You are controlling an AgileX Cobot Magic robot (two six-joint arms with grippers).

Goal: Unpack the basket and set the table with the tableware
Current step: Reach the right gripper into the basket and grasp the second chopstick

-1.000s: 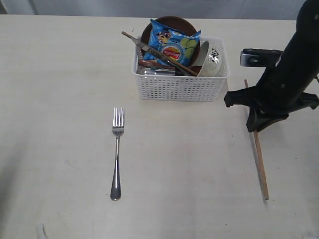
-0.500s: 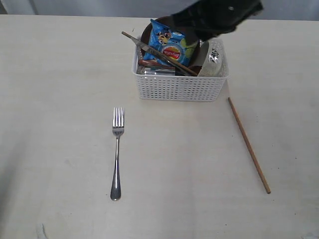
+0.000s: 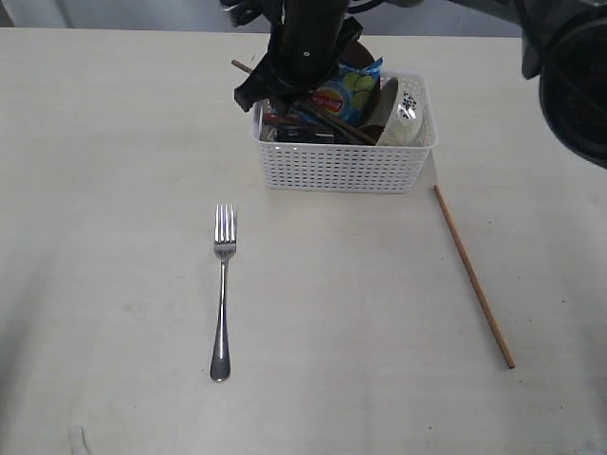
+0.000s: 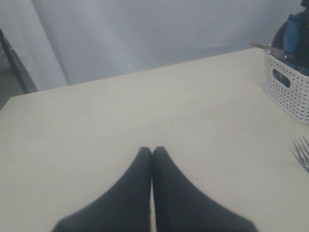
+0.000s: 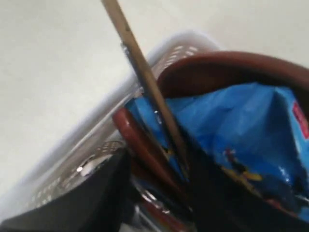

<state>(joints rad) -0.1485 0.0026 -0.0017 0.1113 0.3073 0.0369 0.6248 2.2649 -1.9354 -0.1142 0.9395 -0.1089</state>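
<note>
The white basket [image 3: 341, 166] stands at the back of the table [image 3: 114, 142]. It holds a blue chips bag [image 3: 346, 93], a white bowl [image 3: 406, 112], a brown plate [image 5: 227, 72], a brown wooden spoon [image 5: 140, 140] and a chopstick [image 5: 140, 67] that sticks out over its rim. My right gripper [image 5: 159, 162] reaches across into the basket's left end. It is open, its fingers either side of the spoon and the chopstick. A steel fork [image 3: 223, 284] lies front left. A second chopstick [image 3: 474, 277] lies on the right. My left gripper [image 4: 152, 151] hovers shut and empty over bare table.
The right arm [image 3: 308, 43] comes in from the upper right and hides the basket's back left corner. In the left wrist view the basket [image 4: 289, 92] and the fork tines [image 4: 301, 153] show at the edge. Something shiny and steel [image 5: 82, 169] lies low in the basket.
The right gripper let go of the chopstick on the right, which now lies slanted. It swung left over the basket, reached its left end, and its jaws opened.
</note>
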